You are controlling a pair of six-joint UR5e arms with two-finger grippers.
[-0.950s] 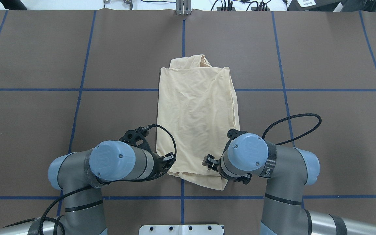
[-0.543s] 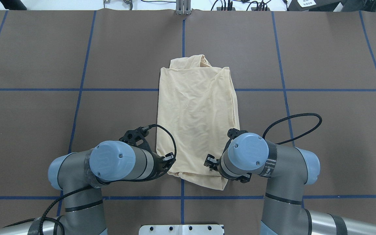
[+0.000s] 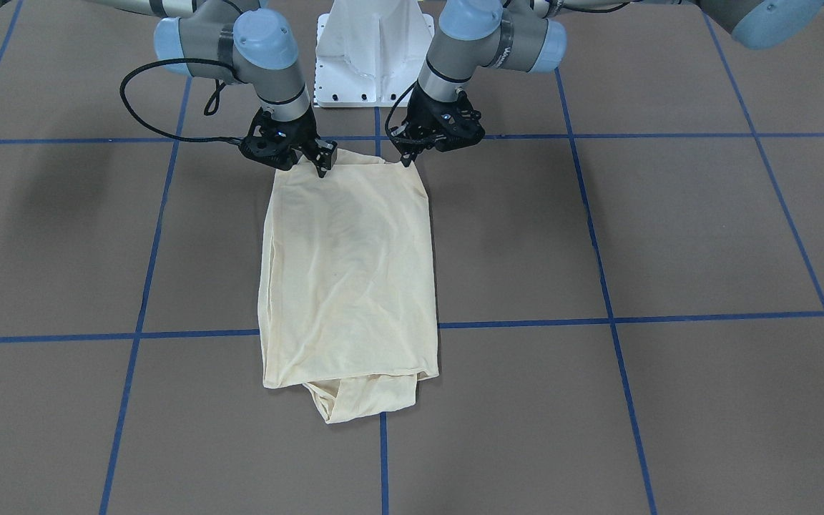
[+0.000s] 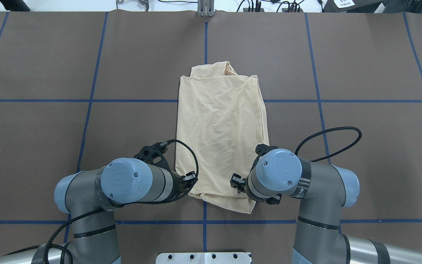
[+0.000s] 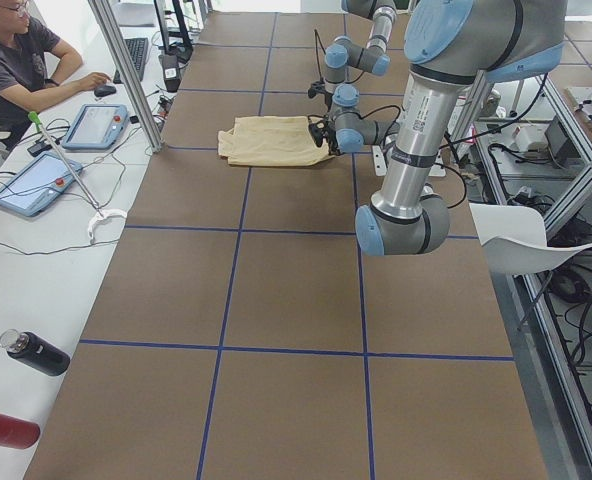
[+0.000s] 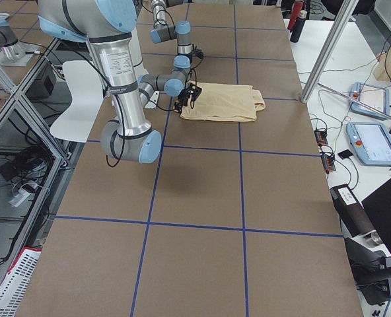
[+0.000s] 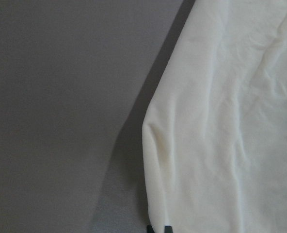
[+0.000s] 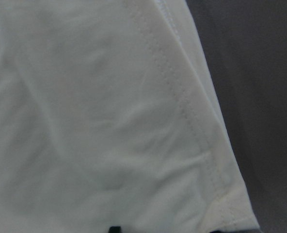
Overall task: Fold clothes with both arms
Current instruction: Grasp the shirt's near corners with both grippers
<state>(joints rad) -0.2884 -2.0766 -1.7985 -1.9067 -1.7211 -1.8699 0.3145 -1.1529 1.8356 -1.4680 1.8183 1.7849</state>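
Cream-yellow knit, the shirt [image 3: 347, 272] is lying folded into a long panel in the middle of the table [image 3: 669, 236]. The front-facing view is showing the right gripper [image 3: 320, 163] and left gripper [image 3: 408, 154] sitting at its robot-side corners. Whether their fingers are pinching cloth I cannot tell. Overhead, the arms [image 4: 277, 172] are partly covering those corners. The wrist cameras are adding a stitched hem [image 8: 182, 107] and soft creases. It is looking light and limp, likely sagging when lifted, so both hem corners are seeming the best hold.

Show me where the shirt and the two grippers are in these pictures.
shirt [image 4: 221, 128]: overhead view, middle of the folded body.
left gripper [image 3: 407, 156]: front-facing view, between its fingertips.
right gripper [image 3: 325, 163]: front-facing view, between its fingertips.
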